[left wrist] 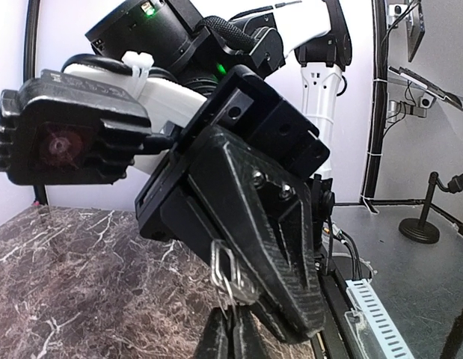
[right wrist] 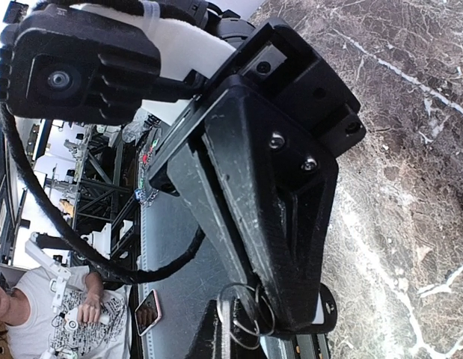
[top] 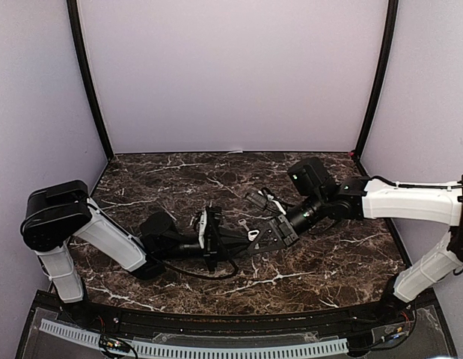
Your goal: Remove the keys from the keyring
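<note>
Both grippers meet tip to tip above the middle of the marble table (top: pixel 328 262). My left gripper (top: pixel 237 239) is shut on the keyring's thin wire ring (right wrist: pixel 253 323). My right gripper (top: pixel 258 236) is shut on a silvery key (left wrist: pixel 230 274), whose squared head shows at its fingertip. In the top view the key is a pale speck (top: pixel 253 234) between the tips. In the left wrist view my own fingers (left wrist: pixel 216 340) are pressed together on the wire. Another key shows just behind the tips.
The enclosure has lilac walls with black corner posts (top: pixel 89 82). A black cable (top: pixel 216 273) loops in the air under the left wrist. A slotted white strip (top: pixel 216 348) runs along the near edge. Both forearms lie low over the marble.
</note>
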Controlling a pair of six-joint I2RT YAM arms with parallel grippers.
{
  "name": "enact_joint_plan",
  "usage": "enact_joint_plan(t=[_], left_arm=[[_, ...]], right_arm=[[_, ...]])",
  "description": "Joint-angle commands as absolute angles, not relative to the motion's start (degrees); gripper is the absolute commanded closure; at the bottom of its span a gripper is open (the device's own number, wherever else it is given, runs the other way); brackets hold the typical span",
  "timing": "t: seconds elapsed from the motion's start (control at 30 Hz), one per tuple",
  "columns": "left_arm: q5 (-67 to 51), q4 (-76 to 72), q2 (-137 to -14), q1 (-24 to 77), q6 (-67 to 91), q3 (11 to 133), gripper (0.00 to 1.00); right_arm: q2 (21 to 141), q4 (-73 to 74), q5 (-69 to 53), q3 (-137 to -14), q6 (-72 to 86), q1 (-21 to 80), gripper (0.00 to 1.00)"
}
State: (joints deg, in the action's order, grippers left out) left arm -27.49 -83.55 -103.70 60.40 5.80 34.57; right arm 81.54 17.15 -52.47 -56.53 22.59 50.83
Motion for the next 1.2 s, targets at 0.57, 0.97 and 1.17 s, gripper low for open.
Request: enact_joint_plan(t=[0.57,0.97,1.17], left_arm=[[-28.93,-77.16,-94.57,60.82,9.6,30.78,1.0],[-24.14,-66.74,-91.79,60.82,5.05,31.04,1.0],[-17.95,-55.04,-88.75,60.89,-1.0,32.55,1.0]], right_arm=[[81.67,18.67,-50.91,-57.74,20.52,50.63,1.0],[81.54,19.78,-50.49,-58.89,19.95,50.59,1.0],[82.1,20.29,-50.5,-59.13,19.69,50.67,1.0]])
